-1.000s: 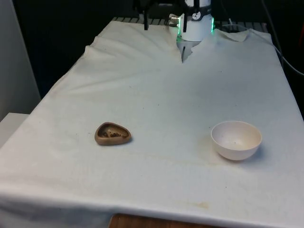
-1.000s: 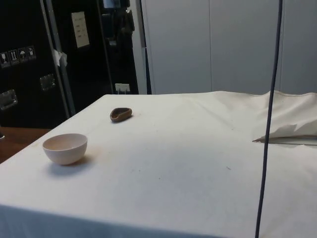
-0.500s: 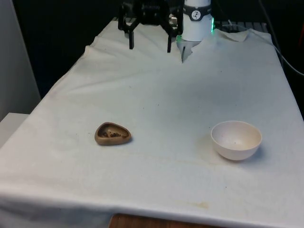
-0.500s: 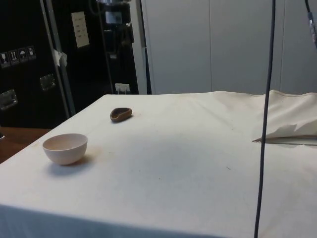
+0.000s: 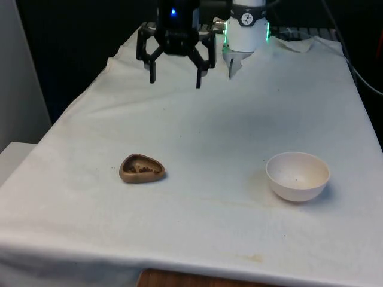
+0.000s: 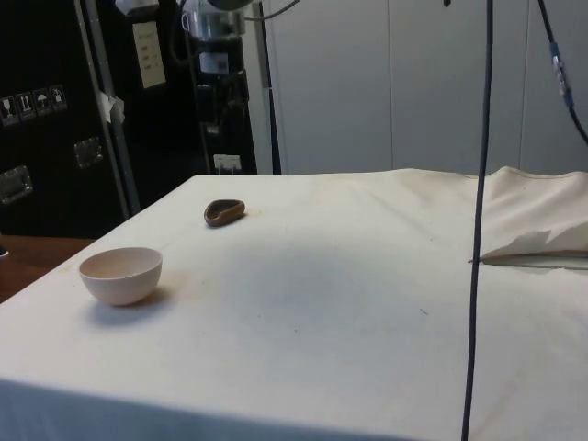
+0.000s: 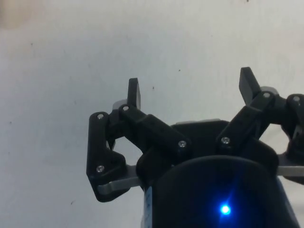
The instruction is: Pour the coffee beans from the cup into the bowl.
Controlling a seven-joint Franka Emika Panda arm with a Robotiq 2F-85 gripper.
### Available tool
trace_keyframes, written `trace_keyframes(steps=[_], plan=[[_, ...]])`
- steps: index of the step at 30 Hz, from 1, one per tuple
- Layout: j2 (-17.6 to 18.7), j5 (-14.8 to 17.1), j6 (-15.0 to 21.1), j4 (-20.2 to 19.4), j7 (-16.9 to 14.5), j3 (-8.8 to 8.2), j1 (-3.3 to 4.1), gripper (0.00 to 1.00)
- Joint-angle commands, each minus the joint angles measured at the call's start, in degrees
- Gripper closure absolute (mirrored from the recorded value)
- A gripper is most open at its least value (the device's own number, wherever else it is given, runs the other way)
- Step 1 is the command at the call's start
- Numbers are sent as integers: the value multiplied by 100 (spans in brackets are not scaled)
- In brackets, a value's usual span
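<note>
A small brown cup (image 5: 142,168) with dark coffee beans inside lies on the white cloth towards the front view's left; from the side the cup (image 6: 223,212) sits near the far edge. A white bowl (image 5: 297,176) stands upright towards the front view's right, and the bowl (image 6: 120,274) looks empty. My gripper (image 5: 175,82) hangs open high above the table's far part, well behind the cup, fingers pointing down. In the wrist view the gripper (image 7: 191,90) holds nothing, with bare cloth under its spread fingers (image 7: 134,92).
The white cloth (image 5: 197,119) covers the whole table and is rumpled near the robot's base (image 5: 246,36). A dark cable (image 6: 478,220) hangs down through the side view's right part. Dark cabinets (image 6: 110,101) stand beyond the table.
The gripper has come down and forward from the robot's base, out over the table's far part, towards the cup's side. Cup and bowl have not moved.
</note>
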Motion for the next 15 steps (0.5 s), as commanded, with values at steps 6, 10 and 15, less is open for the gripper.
trace_keyframes(steps=[6, 10, 15], plan=[[281, 74, 206, 149, -155, -57, -63, 0], [418, 126, 258, 258, -235, -109, -74, 0], [579, 264, 269, 390, -430, -183, -103, 0]])
